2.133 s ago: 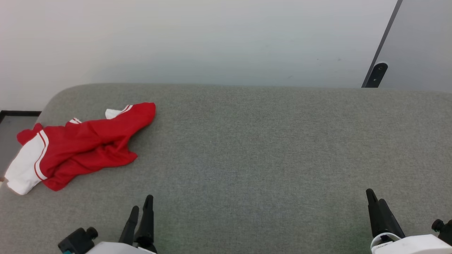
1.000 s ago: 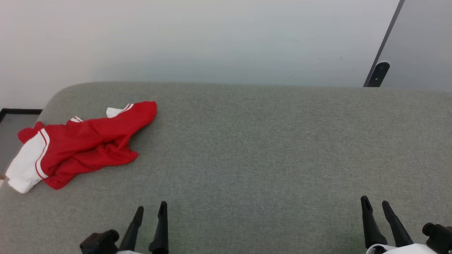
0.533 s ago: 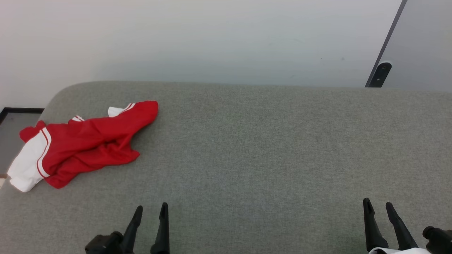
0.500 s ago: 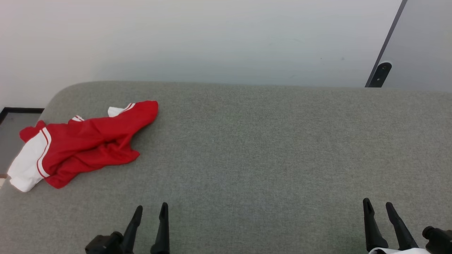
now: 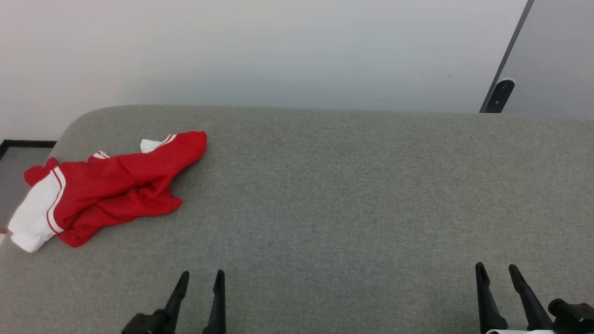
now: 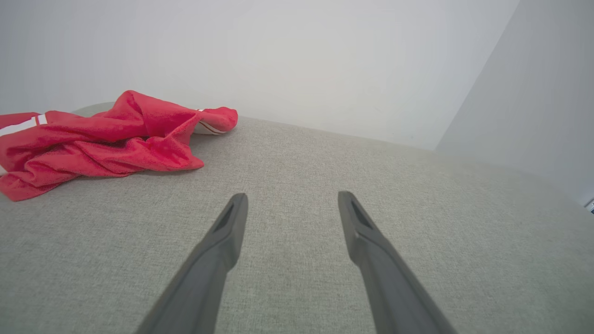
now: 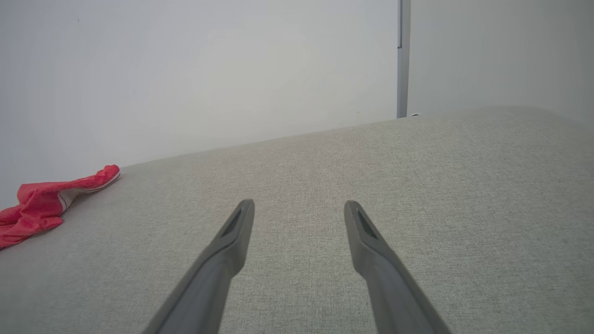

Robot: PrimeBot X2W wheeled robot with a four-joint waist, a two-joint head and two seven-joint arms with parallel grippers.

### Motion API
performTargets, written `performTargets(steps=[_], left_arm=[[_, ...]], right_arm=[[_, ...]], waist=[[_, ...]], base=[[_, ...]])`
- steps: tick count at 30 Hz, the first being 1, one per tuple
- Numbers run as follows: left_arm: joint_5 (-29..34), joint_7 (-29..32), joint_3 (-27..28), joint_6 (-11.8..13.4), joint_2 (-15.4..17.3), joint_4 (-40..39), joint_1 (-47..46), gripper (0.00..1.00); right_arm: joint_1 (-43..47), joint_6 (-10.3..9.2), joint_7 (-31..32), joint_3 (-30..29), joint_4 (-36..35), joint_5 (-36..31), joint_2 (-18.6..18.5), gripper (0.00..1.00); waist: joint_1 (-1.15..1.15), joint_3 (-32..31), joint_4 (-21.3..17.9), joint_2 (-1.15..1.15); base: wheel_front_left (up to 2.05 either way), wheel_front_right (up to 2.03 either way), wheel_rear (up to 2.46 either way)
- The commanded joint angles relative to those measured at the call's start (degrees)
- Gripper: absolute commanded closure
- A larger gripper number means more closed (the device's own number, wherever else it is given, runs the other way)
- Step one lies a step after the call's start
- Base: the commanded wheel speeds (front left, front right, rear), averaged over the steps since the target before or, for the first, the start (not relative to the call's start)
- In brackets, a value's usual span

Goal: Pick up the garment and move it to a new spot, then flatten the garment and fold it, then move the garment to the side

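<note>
The garment is a crumpled red shirt with a white, red-striped sleeve, lying at the left end of the grey fabric surface. It also lies at the upper left of the left wrist view and at the far left edge of the right wrist view. My left gripper stands open near the front edge, well to the right of and nearer than the garment, with nothing between its fingers. At the lower right, my right gripper is open and empty too.
A pale wall runs behind the grey surface. A dark door edge with a black fitting stands at the upper right. The garment's white sleeve reaches the surface's rounded left edge, beyond which darker floor shows.
Both grippers have drawn slightly lower toward the bottom edge of the head view. The whole picture shifts a little, so the camera moved. The garment lies as it did.
</note>
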Motion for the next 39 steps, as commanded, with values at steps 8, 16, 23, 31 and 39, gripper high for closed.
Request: performTargets(steps=[8, 16, 23, 31, 39], left_arm=[[3.0, -1.3, -0.3, 0.7, 0.3, 0.6, 0.8, 0.00], [4.3, -2.0, 0.0, 1.0, 0.3, 0.4, 1.5, 0.00], [5.7, -2.3, 0.2, 0.9, 0.3, 0.2, 2.1, 0.00], [4.7, -2.3, 0.3, 0.9, 0.3, 0.7, 2.1, 0.00], [3.6, -2.3, 0.3, 1.2, 0.3, 1.1, 1.4, 0.00]], right_arm=[[1.0, 0.03, -1.7, -1.2, 0.4, -3.7, 0.2, 0.00], [1.3, 0.03, -3.0, -1.3, 1.5, -6.3, 0.2, 0.00], [1.4, 0.03, -3.7, -1.3, 2.0, -7.1, 0.2, 0.00], [1.1, 0.03, -3.9, -1.1, 2.5, -6.5, 0.2, 0.00], [0.9, 0.03, -4.1, -0.2, 2.6, -5.9, 0.2, 0.00]], waist=[[0.00, 0.0, 0.0, 0.00], [0.00, -0.2, 0.1, 0.00], [0.00, -0.5, 0.0, 0.00], [0.00, -0.5, 0.2, 0.00], [0.00, -0.3, 2.3, 0.00]], base=[[0.00, 0.00, 0.00], [0.00, 0.00, 0.00], [0.00, 0.00, 0.00], [0.00, 0.00, 0.00], [0.00, 0.00, 0.00]])
